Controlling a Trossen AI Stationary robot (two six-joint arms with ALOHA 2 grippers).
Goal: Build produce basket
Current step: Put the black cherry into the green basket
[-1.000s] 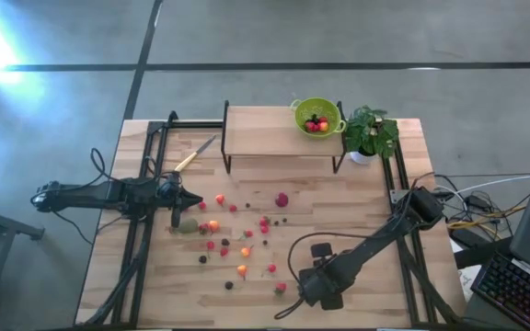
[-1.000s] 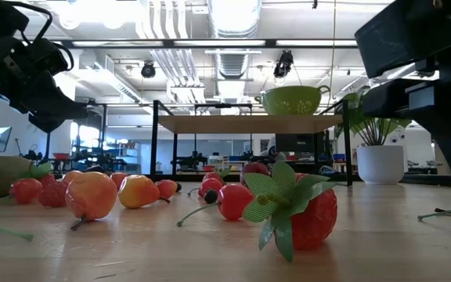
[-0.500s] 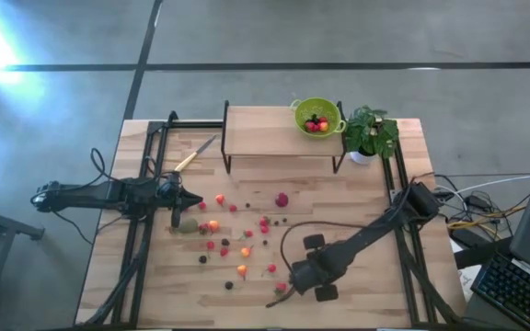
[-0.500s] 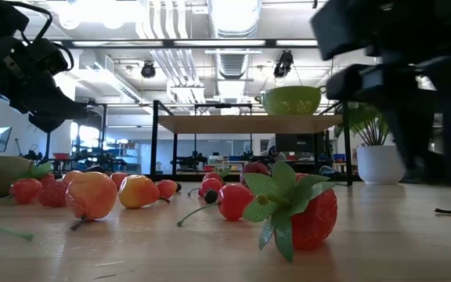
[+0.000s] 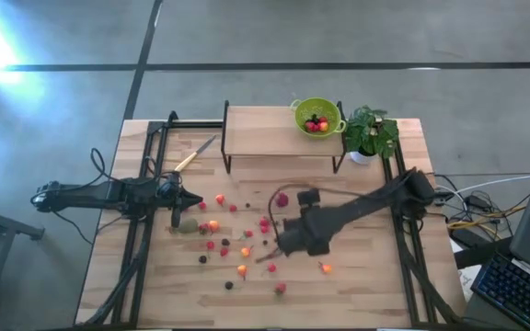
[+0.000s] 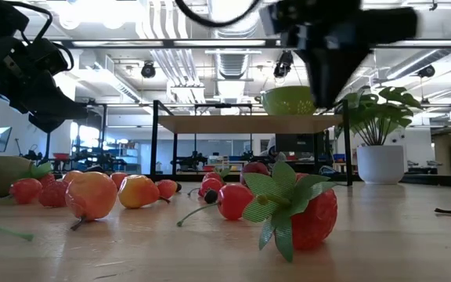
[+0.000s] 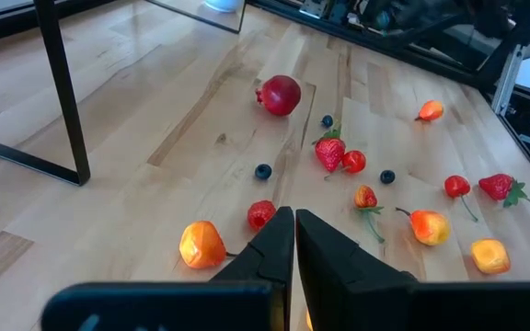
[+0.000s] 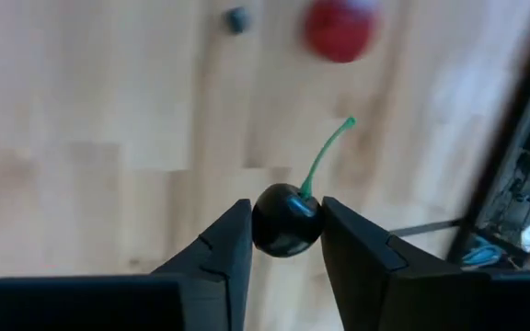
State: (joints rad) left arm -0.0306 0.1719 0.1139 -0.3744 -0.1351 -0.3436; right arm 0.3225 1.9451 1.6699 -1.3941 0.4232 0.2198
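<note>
The lime-green produce basket (image 5: 317, 116) stands on a raised wooden shelf (image 5: 265, 131) at the table's far side, with a few red and dark fruits inside. More produce (image 5: 237, 244) lies scattered over the middle of the table, among it a brownish-green oval fruit (image 5: 188, 225). My right gripper (image 8: 286, 216) hangs over the table's middle, above the scattered fruit, and is shut on a dark cherry (image 8: 285, 221). My left gripper (image 7: 294, 216) stays shut at the table's left, just beyond the oval fruit, and holds nothing. My right gripper pinches the dark cherry's round body (image 8: 274, 225) between its two fingers, one on each side. The fingers slant steeply down toward the table. The cherry is lifted clear of the table, and its green stem (image 8: 328, 152) sticks out beyond the fingertips.
A potted leafy plant (image 5: 370, 133) stands right of the shelf. A yellow-handled knife (image 5: 194, 154) lies at the far left. The shelf's black legs (image 5: 226, 164) stand on the table. A leafy strawberry (image 6: 296, 210) lies near the front edge.
My right gripper has risen from the table's near right part and swung toward the table's middle, left and farther away, tipping to point more steeply down. An orange fruit now shows on the table where the arm had covered it.
</note>
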